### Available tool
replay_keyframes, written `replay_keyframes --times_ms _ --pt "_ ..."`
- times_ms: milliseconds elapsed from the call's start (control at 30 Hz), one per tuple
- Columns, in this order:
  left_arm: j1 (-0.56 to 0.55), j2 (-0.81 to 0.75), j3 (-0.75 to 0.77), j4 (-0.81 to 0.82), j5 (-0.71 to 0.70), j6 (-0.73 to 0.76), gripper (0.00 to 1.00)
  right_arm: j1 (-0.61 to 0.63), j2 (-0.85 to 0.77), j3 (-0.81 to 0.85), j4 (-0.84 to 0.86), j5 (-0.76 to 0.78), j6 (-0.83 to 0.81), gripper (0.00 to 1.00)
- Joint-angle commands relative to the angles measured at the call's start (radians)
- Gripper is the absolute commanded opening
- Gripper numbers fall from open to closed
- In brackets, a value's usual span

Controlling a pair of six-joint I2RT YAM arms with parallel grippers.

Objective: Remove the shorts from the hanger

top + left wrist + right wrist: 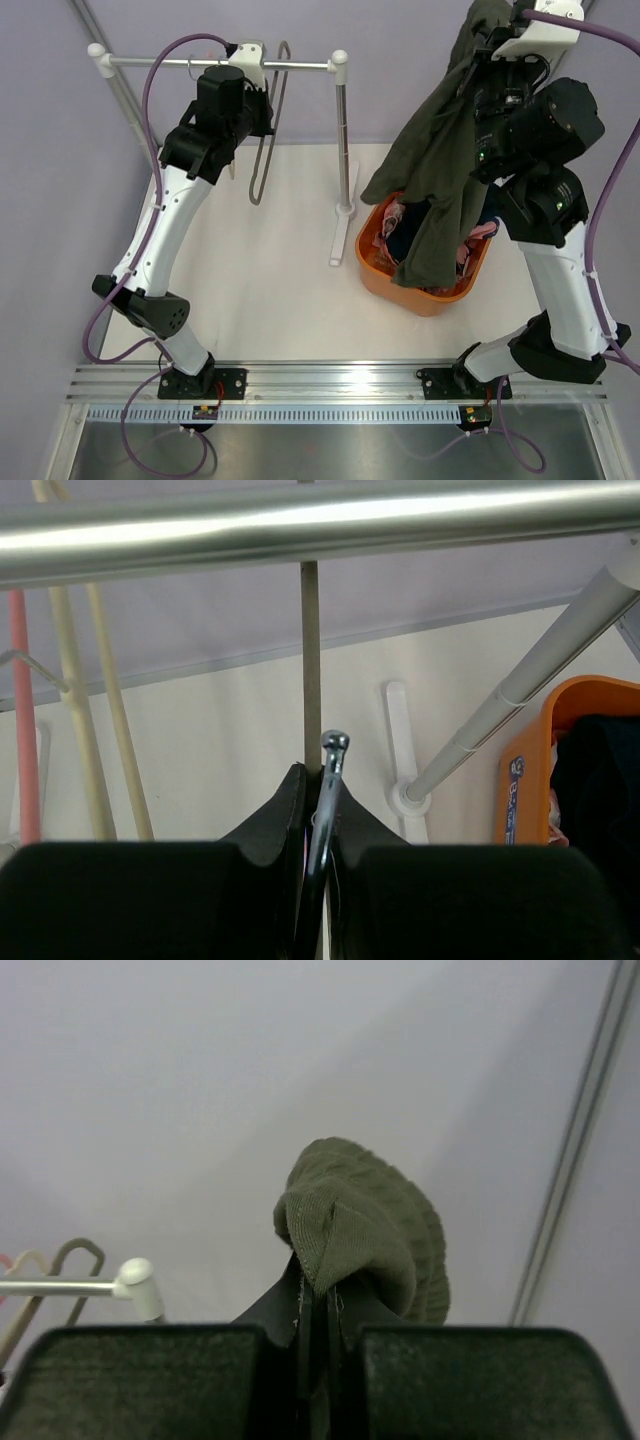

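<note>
My right gripper (508, 28) is raised high at the back right and is shut on the waistband of the olive green shorts (440, 150). The shorts hang down into the orange basket (380, 282). In the right wrist view the gripper (320, 1272) pinches a fold of the olive cloth (365, 1222). The pink blotched shorts (392, 220) and the navy shorts (398, 244) lie in the basket. My left gripper (248, 62) is at the rail and, as the left wrist view (322, 776) shows, is shut on the metal hook (330, 755) of a bare grey hanger (264, 150).
The clothes rail (300, 65) spans the back on a white-footed pole (346, 150). In the left wrist view the rail (300, 525) runs overhead, with pink (20, 700) and cream hangers (75, 710) to the left and the basket (530, 770) to the right.
</note>
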Motion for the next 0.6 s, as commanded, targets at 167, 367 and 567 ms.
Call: replay_keyframes --times_ms 167,367,567 --pt "0.004 -0.072 -0.023 0.019 0.044 0.01 0.07 -0.149 0.048 0.025 -0.052 -0.114 0.168 0.0" --pt "0.004 -0.106 -0.095 0.03 0.049 0.006 0.07 -0.218 0.028 -0.153 -0.063 -0.16 0.283 0.0" --pt "0.004 -0.132 -0.12 0.025 0.043 0.012 0.07 -0.255 -0.114 -0.489 -0.089 -0.171 0.509 0.0"
